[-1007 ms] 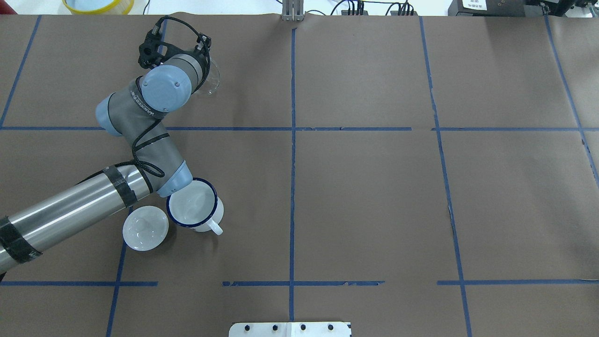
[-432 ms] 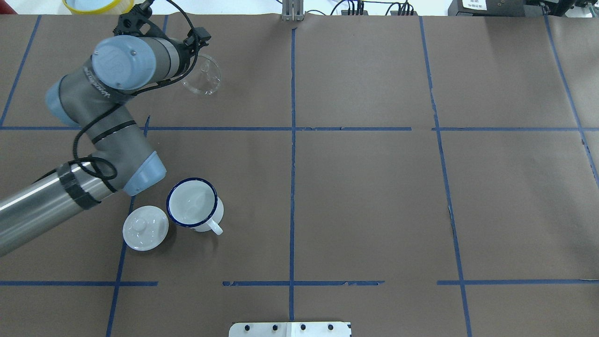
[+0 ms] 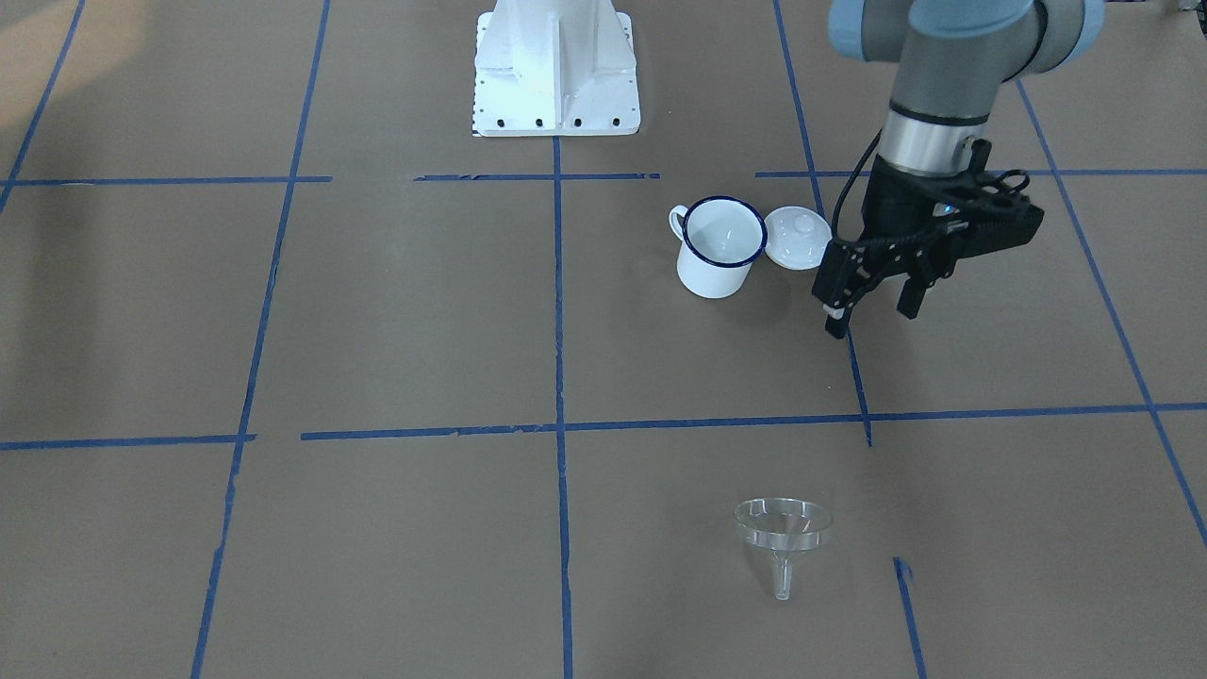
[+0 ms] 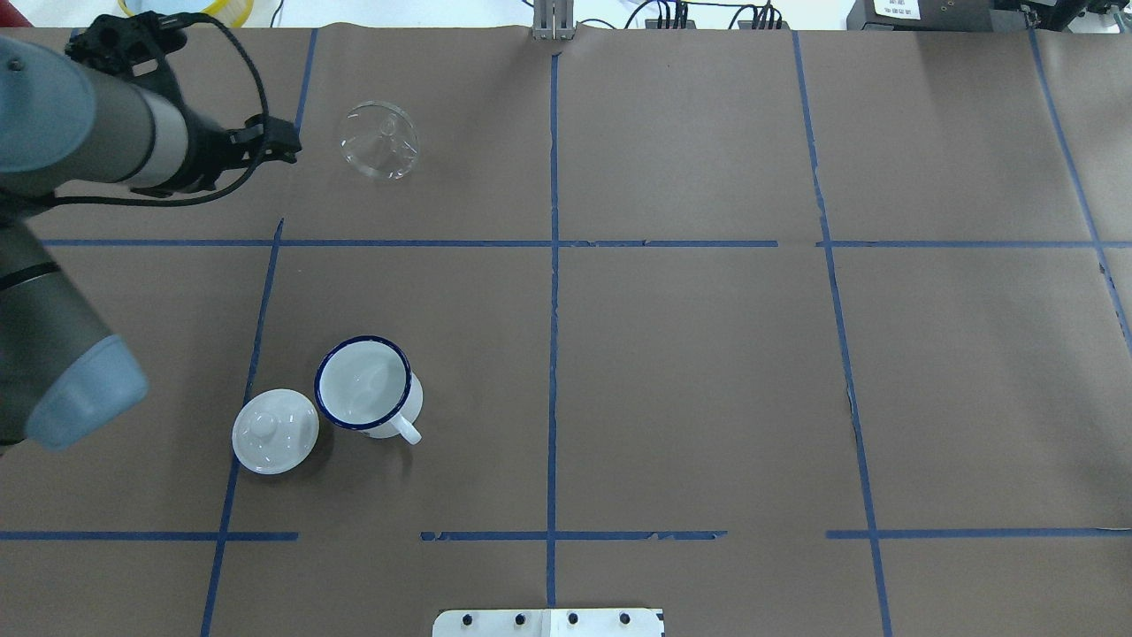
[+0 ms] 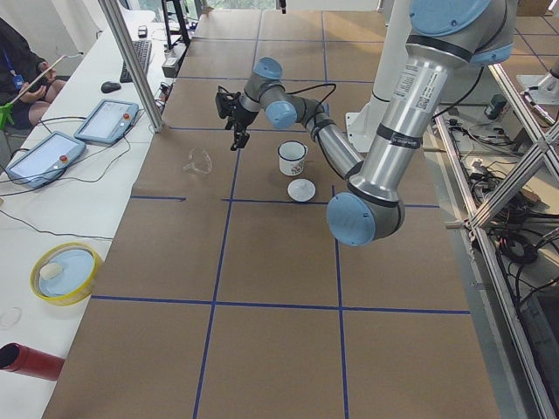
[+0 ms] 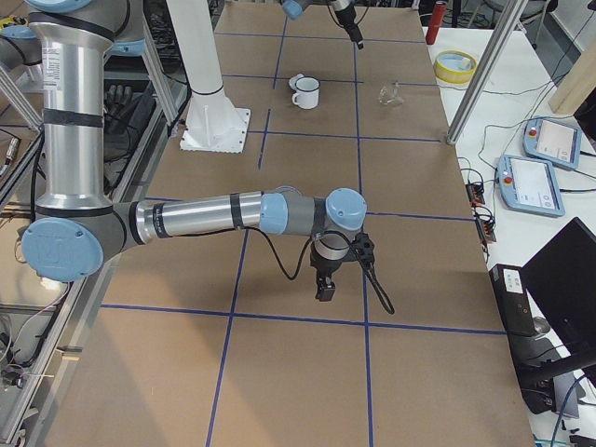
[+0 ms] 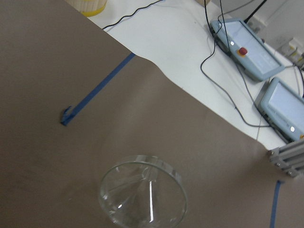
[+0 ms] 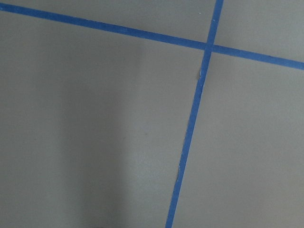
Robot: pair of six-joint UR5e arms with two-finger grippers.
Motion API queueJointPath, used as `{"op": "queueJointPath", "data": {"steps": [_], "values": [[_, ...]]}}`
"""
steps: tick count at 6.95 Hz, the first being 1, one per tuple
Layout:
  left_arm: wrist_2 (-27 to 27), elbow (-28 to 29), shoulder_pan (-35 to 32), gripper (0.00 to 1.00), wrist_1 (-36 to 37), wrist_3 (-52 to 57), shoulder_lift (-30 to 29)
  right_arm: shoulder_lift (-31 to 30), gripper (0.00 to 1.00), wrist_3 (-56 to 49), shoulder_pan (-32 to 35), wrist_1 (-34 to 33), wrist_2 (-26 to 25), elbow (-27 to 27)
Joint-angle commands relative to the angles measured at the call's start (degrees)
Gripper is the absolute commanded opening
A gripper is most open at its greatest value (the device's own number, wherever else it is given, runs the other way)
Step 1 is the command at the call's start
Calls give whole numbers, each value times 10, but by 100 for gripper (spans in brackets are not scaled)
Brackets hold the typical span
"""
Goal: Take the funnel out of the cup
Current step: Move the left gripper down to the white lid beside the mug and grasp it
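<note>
The clear funnel (image 4: 380, 152) lies on its side on the brown paper at the far left of the table, apart from the cup; it also shows in the front view (image 3: 783, 533) and the left wrist view (image 7: 142, 194). The white enamel cup (image 4: 364, 385) with a blue rim stands upright and empty (image 3: 720, 247). My left gripper (image 3: 872, 316) is open and empty, in the air to the left of the funnel and clear of it. My right gripper (image 6: 324, 289) hangs low over bare paper far from both; I cannot tell whether it is open or shut.
A white round lid with a knob (image 4: 275, 431) lies beside the cup. A yellow bowl (image 4: 186, 9) and teach pendants (image 5: 105, 120) sit beyond the far table edge. An aluminium post (image 5: 131, 61) stands at that edge. The robot base (image 3: 556, 66) is at the near middle.
My left arm has swung away to the left from above the funnel. The funnel stays where it lay. The cup and the lid have not moved.
</note>
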Motion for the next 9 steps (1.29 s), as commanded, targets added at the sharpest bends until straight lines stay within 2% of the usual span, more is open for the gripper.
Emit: {"op": "queueJointPath", "data": {"steps": [1, 2, 4, 6, 9], "values": [[-76, -124, -14, 100, -13, 96, 161, 0, 100, 0, 0, 0, 0, 0], [-78, -120, 14, 100, -28, 69, 174, 1, 100, 0, 0, 0, 0, 0], [-76, -39, 97, 100, -33, 102, 170, 0, 100, 0, 0, 0, 0, 0], [-76, -22, 143, 100, -87, 59, 170, 0, 100, 0, 0, 0, 0, 1], [-72, 32, 173, 99, -168, 32, 168, 0, 100, 0, 0, 0, 0, 0]]}}
